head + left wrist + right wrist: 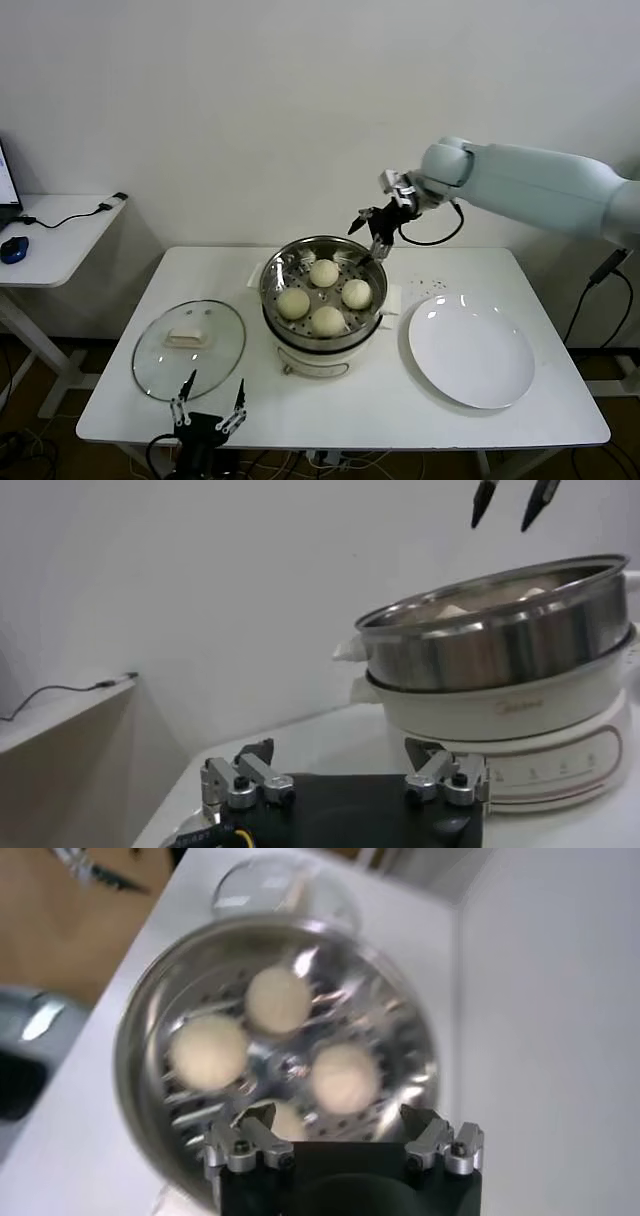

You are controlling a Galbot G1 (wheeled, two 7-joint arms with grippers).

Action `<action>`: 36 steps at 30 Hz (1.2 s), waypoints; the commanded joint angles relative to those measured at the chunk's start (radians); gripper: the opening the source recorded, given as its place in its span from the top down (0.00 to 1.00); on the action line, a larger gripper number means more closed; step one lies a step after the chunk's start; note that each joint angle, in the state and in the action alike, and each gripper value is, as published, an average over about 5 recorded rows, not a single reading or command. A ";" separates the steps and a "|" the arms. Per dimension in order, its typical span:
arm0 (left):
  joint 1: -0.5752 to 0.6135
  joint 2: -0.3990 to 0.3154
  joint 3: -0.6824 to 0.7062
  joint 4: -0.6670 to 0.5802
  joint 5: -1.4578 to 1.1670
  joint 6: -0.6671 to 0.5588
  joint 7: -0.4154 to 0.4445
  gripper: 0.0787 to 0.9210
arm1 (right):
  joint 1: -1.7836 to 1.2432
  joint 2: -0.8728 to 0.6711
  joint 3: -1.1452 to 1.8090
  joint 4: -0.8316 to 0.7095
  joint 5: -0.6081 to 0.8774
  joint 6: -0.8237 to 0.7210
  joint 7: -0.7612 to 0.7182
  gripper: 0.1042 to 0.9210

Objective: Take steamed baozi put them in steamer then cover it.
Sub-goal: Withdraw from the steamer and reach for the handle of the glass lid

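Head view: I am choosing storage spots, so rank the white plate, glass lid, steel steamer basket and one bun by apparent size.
1. Flat round white plate
2. Round shiny steel steamer basket and round clear glass lid: look alike, unranked
3. Small pale dough bun

4 pale cream-white steamed baozi sit in the shiny silver steamer, its bottom dotted with perforations, above a white cooker base (faint grey lettering on its side). Left of the steamer, the clear glass cover carries a white handle; right of it, a plain white plate on the white table.
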 commanded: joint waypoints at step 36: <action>-0.222 0.090 -0.155 0.200 1.328 0.006 -0.068 0.12 | -2.041 -0.055 2.092 0.547 -0.285 0.004 0.569 0.12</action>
